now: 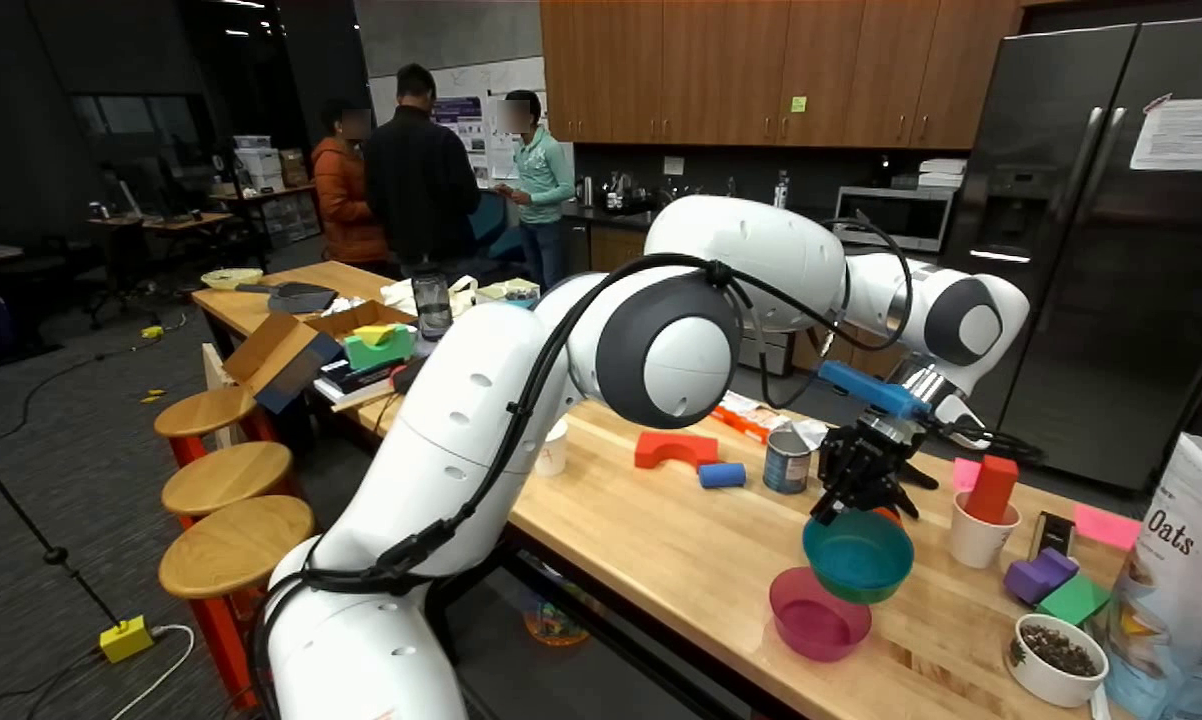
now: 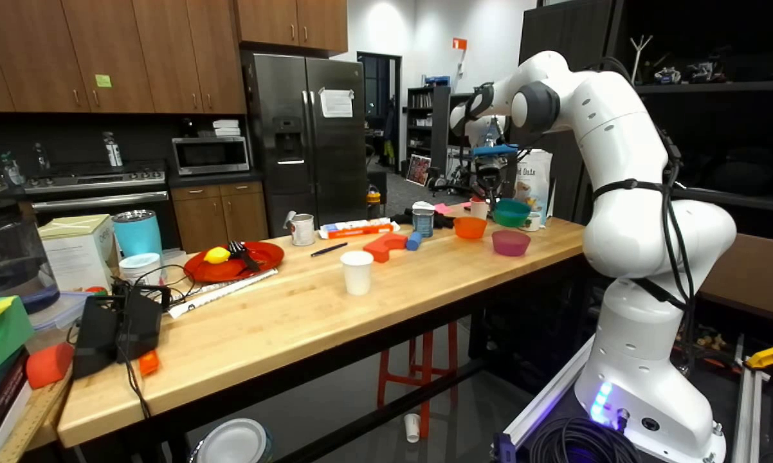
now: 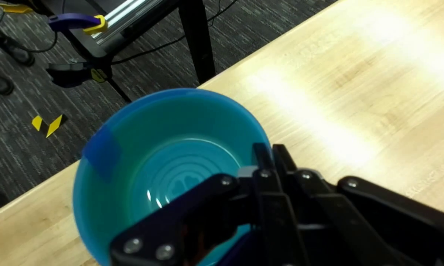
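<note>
The hand [image 3: 270, 150] is clenched on the teal bowl [image 3: 185, 155], its fingertips [image 3: 260, 153] pinching the wall at the rim, right of the frame's centre in the wrist view. From that pinch the bowl lies off to the left, spreading across the left and middle of the frame; being round, it has no long axis, so what counts is the side where the rim is caught. In both exterior views the bowl hangs below the hand, right of centre, and looks held above the bench [image 3: 336, 99] rather than standing on it. In an exterior view the pink bowl [image 2: 511, 244] is just under it in the frame, with the orange bowl [image 2: 469, 227] near, to the left.
</note>
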Controlling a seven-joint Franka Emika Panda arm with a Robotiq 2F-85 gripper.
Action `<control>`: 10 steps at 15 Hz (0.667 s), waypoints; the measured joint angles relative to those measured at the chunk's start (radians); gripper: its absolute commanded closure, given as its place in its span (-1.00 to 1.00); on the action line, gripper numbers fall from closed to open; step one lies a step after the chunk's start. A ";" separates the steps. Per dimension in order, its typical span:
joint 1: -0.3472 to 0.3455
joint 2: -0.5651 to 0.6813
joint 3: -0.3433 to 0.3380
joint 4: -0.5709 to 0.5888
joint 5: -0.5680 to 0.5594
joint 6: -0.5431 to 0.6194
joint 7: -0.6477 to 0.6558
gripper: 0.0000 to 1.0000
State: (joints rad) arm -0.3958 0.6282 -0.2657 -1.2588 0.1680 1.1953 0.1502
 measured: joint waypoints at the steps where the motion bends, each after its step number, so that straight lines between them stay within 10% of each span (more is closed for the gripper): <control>1: 0.005 0.000 0.007 0.013 -0.004 -0.014 0.000 0.97; 10: 0.023 -0.002 0.031 -0.007 0.000 -0.145 0.011 0.97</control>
State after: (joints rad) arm -0.3726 0.6265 -0.2346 -1.2654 0.1676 1.0502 0.1610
